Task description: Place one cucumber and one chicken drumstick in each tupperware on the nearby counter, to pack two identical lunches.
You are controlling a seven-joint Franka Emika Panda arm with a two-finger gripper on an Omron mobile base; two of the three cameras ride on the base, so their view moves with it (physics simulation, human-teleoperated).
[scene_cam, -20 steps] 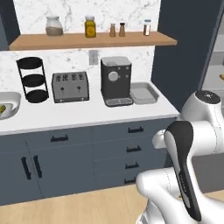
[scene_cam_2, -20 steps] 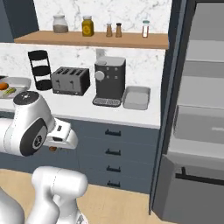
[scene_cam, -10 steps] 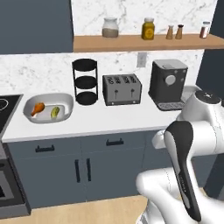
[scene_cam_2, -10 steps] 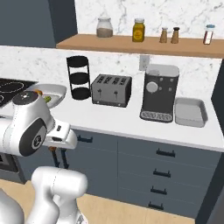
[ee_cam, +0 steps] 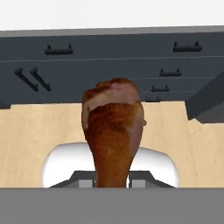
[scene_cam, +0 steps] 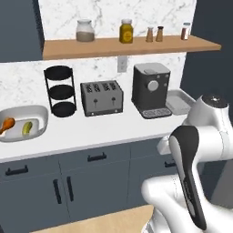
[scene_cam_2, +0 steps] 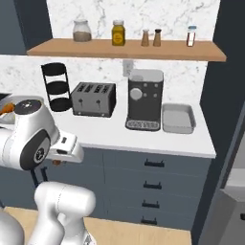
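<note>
My gripper [ee_cam: 112,178] is shut on a brown chicken drumstick [ee_cam: 113,131], which stands up between the jaws in the hand view, over the wooden floor and in front of the dark cabinet fronts. On the counter, one light-grey tupperware [scene_cam: 40,114] at the far left holds another drumstick [scene_cam: 6,124] and a green cucumber [scene_cam: 27,128]. A second tupperware [scene_cam: 180,101] sits just right of the coffee machine [scene_cam: 151,90] with nothing showing inside it; it is also the tupperware [scene_cam_2: 178,118] near the counter's right end. My arm partly hides the left tupperware [scene_cam_2: 14,100].
A toaster [scene_cam: 102,97] and a black three-tier rack [scene_cam: 61,91] stand between the two containers. A wooden shelf [scene_cam: 127,44] with jars and shakers hangs above. Dark drawers [scene_cam_2: 153,165] run below the counter. A tall dark unit [scene_cam_2: 227,119] bounds the right side.
The whole scene has slid sideways in both base views, so the base has moved along the counter. The gripper has stayed shut.
</note>
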